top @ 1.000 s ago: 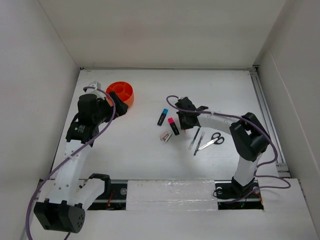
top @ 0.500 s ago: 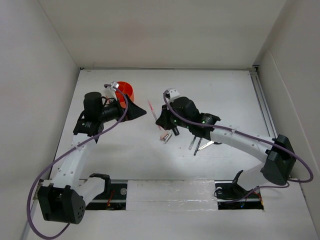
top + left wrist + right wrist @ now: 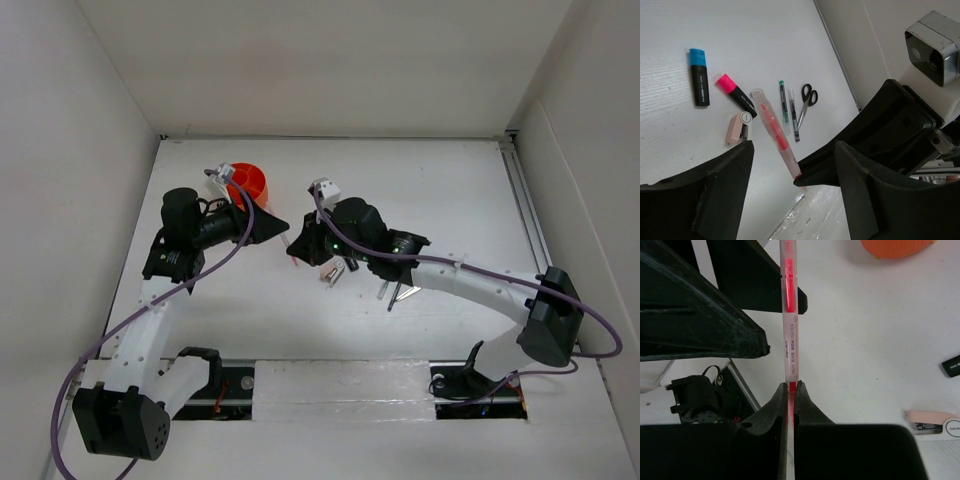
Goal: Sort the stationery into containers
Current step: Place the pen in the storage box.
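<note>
In the right end effector (image 3: 789, 386) sits a clear, pink-cored pen (image 3: 789, 340).

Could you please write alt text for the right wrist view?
The right gripper is shut on a thin pink pen that points away. The left gripper's black fingers sit beside it on the left, and the orange organiser's edge shows top right.

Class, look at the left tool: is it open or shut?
Open. The left tool shows its fingers wide apart in its wrist view, gripping nothing; the right tool pinches the pink pen.
</note>
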Tool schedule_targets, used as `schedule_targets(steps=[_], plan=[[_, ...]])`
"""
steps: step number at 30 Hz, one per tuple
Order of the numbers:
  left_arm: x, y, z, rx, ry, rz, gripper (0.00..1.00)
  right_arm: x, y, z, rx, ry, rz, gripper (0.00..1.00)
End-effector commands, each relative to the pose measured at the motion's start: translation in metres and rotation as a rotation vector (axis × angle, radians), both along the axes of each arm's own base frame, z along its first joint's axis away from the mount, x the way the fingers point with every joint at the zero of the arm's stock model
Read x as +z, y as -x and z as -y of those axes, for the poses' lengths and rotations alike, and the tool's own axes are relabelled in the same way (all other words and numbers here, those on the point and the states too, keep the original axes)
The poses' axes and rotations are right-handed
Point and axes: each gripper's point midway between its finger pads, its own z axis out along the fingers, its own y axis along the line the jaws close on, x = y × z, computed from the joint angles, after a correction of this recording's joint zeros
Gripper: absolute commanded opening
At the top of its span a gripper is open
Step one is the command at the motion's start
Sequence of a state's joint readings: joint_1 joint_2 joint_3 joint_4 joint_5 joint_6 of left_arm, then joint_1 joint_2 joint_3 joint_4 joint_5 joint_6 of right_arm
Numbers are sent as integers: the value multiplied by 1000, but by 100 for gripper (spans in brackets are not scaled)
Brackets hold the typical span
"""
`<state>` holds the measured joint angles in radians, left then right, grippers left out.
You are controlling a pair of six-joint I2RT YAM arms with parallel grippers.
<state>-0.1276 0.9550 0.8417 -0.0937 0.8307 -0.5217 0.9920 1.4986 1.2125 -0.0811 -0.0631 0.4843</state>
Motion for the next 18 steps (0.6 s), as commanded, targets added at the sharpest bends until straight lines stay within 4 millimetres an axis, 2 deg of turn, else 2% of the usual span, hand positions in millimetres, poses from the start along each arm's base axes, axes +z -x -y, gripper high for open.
schedule_targets(steps=[1,2,5,9,10,11,13,16,17,18], plan=[[10,1,1,-15,8,56,60,57,8,-15,66,-172,61,0],[10,-1,0,-5,4,56,60,54,8,-15,66,-171,61,0],[8,-2,0,-5,3,47,33,56,8,-16,64,-184,58,0],[7,-5,0,4,-1,37,27,62,12,-19,94,-208,65,0],[7,-5,0,4,-1,37,27,57,13,-22,108,-200,54,0],[7,-5,0,4,-1,37,15,59,13,-23,106,-211,51,0],[9,-7,0,4,-1,38,2,57,14,-25,115,-212,49,0],[9,-14,-5,56,-19,41,0,55,16,-25,127,-214,46,0],[15,-16,-7,74,-21,62,0,55,16,-25,127,-214,46,5],[15,-18,-9,95,-22,56,0,55,13,-25,110,-212,51,24]])
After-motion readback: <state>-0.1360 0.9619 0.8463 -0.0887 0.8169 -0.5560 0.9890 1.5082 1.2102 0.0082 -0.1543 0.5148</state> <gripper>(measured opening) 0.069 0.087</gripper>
